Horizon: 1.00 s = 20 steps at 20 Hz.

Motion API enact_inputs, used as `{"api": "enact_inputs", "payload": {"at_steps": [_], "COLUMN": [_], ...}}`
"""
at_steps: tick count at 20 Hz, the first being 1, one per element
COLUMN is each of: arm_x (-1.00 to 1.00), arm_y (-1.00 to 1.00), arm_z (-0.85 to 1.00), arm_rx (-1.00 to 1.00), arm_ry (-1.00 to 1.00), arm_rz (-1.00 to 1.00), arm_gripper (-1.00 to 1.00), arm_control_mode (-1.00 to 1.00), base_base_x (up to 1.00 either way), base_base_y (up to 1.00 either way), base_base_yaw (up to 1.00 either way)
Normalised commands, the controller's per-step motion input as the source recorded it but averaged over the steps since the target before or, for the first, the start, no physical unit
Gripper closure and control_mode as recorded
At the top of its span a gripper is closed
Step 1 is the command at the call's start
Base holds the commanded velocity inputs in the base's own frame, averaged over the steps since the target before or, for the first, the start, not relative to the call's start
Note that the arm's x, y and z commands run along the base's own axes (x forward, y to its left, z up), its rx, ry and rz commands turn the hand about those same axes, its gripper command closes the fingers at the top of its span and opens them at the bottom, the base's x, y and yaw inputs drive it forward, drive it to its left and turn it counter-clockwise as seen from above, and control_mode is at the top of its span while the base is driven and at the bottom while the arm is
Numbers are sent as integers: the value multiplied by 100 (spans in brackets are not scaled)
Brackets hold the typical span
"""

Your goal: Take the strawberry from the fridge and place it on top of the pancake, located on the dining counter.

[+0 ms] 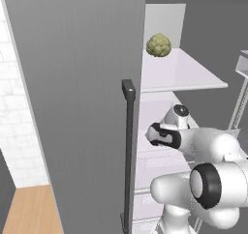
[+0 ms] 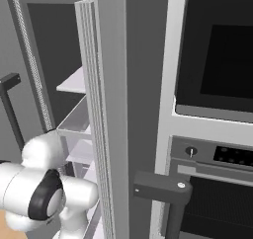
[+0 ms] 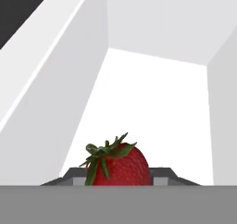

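The strawberry (image 3: 118, 165) was seen at 6 o'clock in the hand view, on a white fridge (image 1: 72, 107) shelf, between the claw (image 3: 119, 176) tips. Whether it was pinched could not be told. The grasp step was judged underway; a firm closing, then lifting out, was called for.

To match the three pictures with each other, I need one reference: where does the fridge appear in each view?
Left base view: the fridge shows its grey open door across left and centre, with shelves to the right.
Right base view: the fridge door stands edge-on at centre-left.
Hand view: the fridge shows white inner walls behind the strawberry.
Shared landmark: the white shelves.
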Motion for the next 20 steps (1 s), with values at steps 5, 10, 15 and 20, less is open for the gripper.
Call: {"api": "enact_inputs", "payload": {"at_steps": [5, 10, 15, 20], "arm_x": [-83, -71, -89, -68], "arm_y": [35, 30, 12, 0], "arm_z": [66, 100, 100, 100], "arm_rx": [0, 0, 1, 0], "arm_ry": [-4, 0, 2, 10], "arm_rz": [0, -2, -4, -8], "arm_gripper": [100, 100, 100, 100], "arm_control_mode": [-100, -100, -100, -100], "base_base_x": [0, 0, 0, 0], "base_base_y": [0, 0, 0, 0], "base_base_yaw": [0, 0, 0, 0]}}
